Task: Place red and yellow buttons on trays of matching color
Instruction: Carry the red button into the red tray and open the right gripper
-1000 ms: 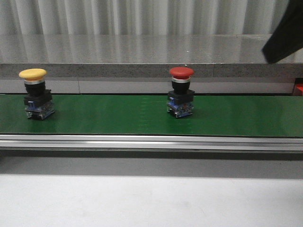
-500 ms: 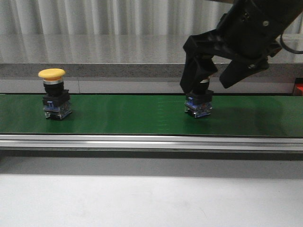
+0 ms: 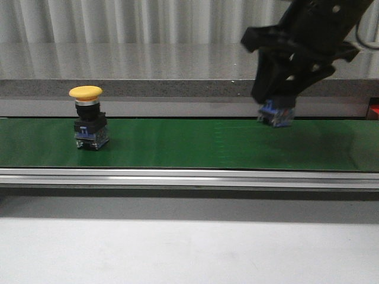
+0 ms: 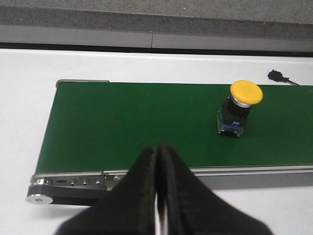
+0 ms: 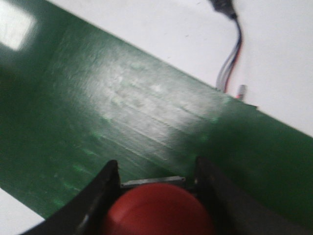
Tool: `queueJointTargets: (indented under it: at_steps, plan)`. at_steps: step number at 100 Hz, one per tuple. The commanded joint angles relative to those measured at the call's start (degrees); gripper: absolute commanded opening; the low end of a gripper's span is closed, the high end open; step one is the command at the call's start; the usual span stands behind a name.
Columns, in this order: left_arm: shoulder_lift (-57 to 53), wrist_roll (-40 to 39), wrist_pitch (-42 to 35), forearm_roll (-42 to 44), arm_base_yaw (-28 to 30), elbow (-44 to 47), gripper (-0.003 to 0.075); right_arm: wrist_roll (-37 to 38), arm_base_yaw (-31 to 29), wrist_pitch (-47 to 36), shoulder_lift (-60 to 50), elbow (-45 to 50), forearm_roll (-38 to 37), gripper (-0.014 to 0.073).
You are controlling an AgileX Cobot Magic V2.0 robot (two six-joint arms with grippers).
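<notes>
Now right claw grips red button above green belt.

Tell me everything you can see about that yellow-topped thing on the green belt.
The yellow button is a mushroom-shaped push switch: a glossy yellow domed cap, a silvery collar, a black body and a blue-and-metal base block. It stands upright on the green belt, toward its left part in the front view. Nothing but the belt touches it.

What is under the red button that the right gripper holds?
The right gripper holds the red button lifted, and beneath it lies only bare green conveyor belt. The front view shows a gap under its blue base. The gripper hides its red cap in that view.
</notes>
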Motion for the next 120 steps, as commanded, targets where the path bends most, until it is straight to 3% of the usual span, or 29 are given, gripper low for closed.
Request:
queueJointTargets:
  at_steps: [1, 19, 36, 62, 78, 95, 120]
  plan:
    - [0.07, -0.18, -4.13, -1.12, -0.51, -1.69, -0.002, -0.05, -5.68, 1.33, -4.78, -4.4, 0.54, -0.0004]
    - [0.07, -0.18, -4.13, -1.12, -0.51, -1.69, -0.002, -0.05, -21.41, 2.23, -6.12, -9.6, 0.54, -0.0004]
    - [0.07, -0.18, -4.13, -1.12, -0.51, -1.69, -0.002, 0.15, -35.85, -3.84, -5.26, -10.57, 1.07, -0.0004]
    - [0.07, -0.18, -4.13, -1.12, -0.51, -1.69, -0.002, 0.2, -49.58, -12.11, -1.25, -10.57, 3.28, -0.0004]
    - [0.07, -0.18, -4.13, -1.12, -0.51, -1.69, -0.002, 0.2, -53.83, -16.48, 3.38, -10.57, 3.66, -0.0004]
    - [0.07, -0.18, -4.13, -1.12, -0.51, -1.69, -0.002, 0.15, -54.51, -20.48, 9.65, -10.59, 3.66, -0.0004]
    - [0.07, -0.18, -4.13, -1.12, -0.51, -1.69, -0.002, 0.15, -54.45, -19.61, 17.21, -13.92, 3.93, -0.0004]
